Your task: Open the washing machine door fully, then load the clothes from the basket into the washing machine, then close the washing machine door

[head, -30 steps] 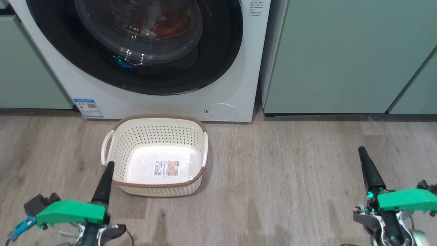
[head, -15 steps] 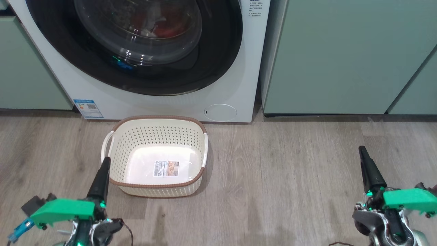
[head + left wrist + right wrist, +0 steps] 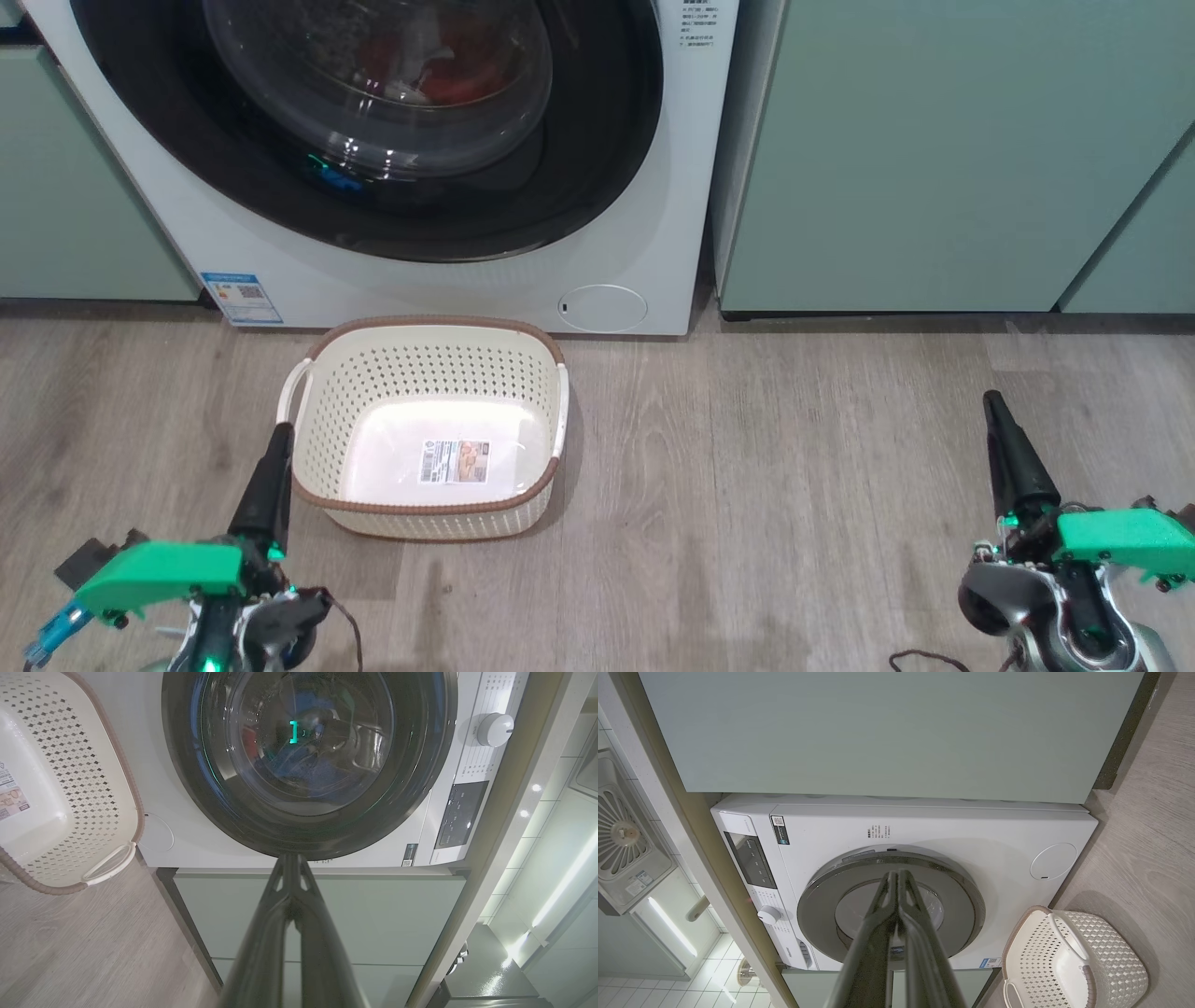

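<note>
Two shut, empty hands: left hand [image 3: 278, 437] has edged off the basket [image 3: 435, 322] beside it, right hand [image 3: 991, 403] waits; washing machine door [image 3: 602, 140] closed; task looks done.

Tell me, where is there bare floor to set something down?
Widest bare floor: between the basket and the right pincer, before the green cabinet. A smaller patch lies left of the basket. Crowded: the gap between basket and washing machine, and by the left pincer.
</note>
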Controlling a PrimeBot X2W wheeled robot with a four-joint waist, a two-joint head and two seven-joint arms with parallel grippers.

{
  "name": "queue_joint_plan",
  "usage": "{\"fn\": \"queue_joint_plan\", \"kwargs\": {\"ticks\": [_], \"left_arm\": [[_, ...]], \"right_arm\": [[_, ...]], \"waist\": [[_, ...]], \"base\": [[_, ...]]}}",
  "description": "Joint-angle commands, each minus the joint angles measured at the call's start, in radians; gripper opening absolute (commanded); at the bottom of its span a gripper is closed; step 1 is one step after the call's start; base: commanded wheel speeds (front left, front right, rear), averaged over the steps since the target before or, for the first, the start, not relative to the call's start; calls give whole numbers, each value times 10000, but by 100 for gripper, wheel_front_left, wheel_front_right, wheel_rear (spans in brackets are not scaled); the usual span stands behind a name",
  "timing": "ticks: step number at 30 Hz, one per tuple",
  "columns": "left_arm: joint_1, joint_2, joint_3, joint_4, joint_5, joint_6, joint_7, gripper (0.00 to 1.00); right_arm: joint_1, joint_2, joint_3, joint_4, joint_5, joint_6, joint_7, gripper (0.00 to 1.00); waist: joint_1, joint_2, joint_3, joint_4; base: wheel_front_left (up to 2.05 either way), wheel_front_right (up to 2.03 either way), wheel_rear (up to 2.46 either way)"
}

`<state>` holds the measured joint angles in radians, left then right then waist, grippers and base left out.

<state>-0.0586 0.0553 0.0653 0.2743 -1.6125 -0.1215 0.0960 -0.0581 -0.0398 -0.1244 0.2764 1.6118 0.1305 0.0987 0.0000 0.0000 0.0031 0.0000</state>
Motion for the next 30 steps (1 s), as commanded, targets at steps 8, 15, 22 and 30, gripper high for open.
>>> {"fn": "queue_joint_plan", "kwargs": {"ticks": [8, 15, 22, 30], "left_arm": [[-484, 39, 366, -293, -59, -92, 77, 0], [-485, 30, 379, -293, -49, -92, 87, 0], [-486, 22, 390, -293, -40, -92, 96, 0], [-487, 15, 400, -293, -31, -92, 104, 0]], "right_arm": [[-491, -161, 177, -320, 27, 2, 88, 0], [-492, -155, 169, -320, 20, 2, 95, 0], [-492, -150, 161, -319, 14, 2, 101, 0], [-493, -146, 154, -319, 9, 2, 106, 0]], "waist": [[0, 0, 0, 0], [0, 0, 0, 0], [0, 0, 0, 0], [0, 0, 0, 0]], "base": [[0, 0, 0], [0, 0, 0], [0, 0, 0], [0, 0, 0]]}}
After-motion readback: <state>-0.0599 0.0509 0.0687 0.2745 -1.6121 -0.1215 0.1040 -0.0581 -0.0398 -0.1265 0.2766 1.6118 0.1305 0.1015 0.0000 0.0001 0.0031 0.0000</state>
